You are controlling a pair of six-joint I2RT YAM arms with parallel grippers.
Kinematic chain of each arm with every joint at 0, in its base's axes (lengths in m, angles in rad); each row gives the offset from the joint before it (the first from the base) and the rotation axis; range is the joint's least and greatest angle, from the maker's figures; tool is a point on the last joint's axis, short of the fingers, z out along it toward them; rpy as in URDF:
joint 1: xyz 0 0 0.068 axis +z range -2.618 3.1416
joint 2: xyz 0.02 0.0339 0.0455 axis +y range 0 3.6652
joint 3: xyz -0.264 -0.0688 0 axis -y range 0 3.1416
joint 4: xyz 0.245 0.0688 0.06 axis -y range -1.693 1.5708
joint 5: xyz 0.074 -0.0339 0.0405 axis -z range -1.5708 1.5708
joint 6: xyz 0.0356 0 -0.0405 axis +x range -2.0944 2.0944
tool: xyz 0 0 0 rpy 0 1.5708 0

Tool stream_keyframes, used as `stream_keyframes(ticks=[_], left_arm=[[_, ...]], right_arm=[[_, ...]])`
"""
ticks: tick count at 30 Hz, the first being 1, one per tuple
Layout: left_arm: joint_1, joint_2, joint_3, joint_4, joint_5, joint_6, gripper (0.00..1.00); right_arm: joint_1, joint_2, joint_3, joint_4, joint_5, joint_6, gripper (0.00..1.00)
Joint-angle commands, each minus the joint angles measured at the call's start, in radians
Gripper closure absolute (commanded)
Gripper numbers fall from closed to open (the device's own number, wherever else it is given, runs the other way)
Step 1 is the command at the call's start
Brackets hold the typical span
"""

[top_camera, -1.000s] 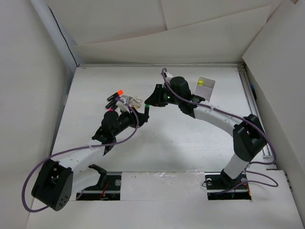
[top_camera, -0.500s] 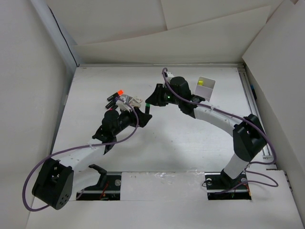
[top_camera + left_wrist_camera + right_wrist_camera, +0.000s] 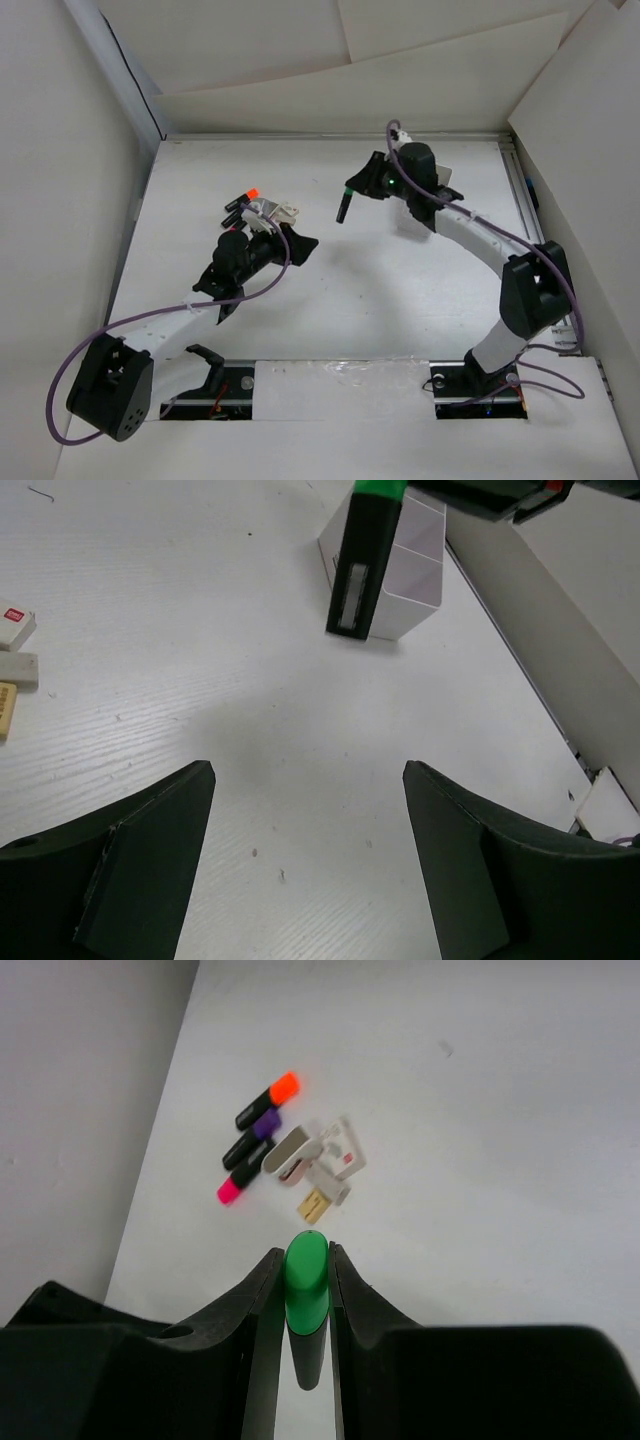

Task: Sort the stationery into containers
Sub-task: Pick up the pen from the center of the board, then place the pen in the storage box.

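Sorting seems barely begun: right pincer clenches 1 green-capped marker near the tub, while 3 markers and erasers lie just beyond the released left pincer.

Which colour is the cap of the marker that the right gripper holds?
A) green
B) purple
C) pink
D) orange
A: in the right wrist view, the right gripper is shut on a black marker whose cap is green, while the orange marker, purple marker and pink marker lie on the table.
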Motion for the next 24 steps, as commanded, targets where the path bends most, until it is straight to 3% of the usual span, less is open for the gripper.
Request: stream_keyframes(ticks=[1, 6, 12, 24], left_arm=[[0.001, -0.033, 0.013, 0.025, -0.012, 0.009, 0.26], [0.001, 0.0, 0.0, 0.067, -0.012, 0.009, 0.26], [0.001, 0.034, -0.012, 0.104, 0.006, 0.009, 0.26], [0.001, -0.009, -0.003, 0.039, -0.012, -0.002, 0.26]], right_arm=[[-0.123, -0.078, -0.002, 0.033, 0.021, -0.026, 0.94], [-0.267, -0.118, -0.011, 0.033, 0.127, -0.026, 0.94], [-0.399, -0.07, 0.026, 0.033, 0.407, -0.026, 0.94], [-0.423, 0.082, 0.159, 0.033, 0.68, -0.099, 0.95]])
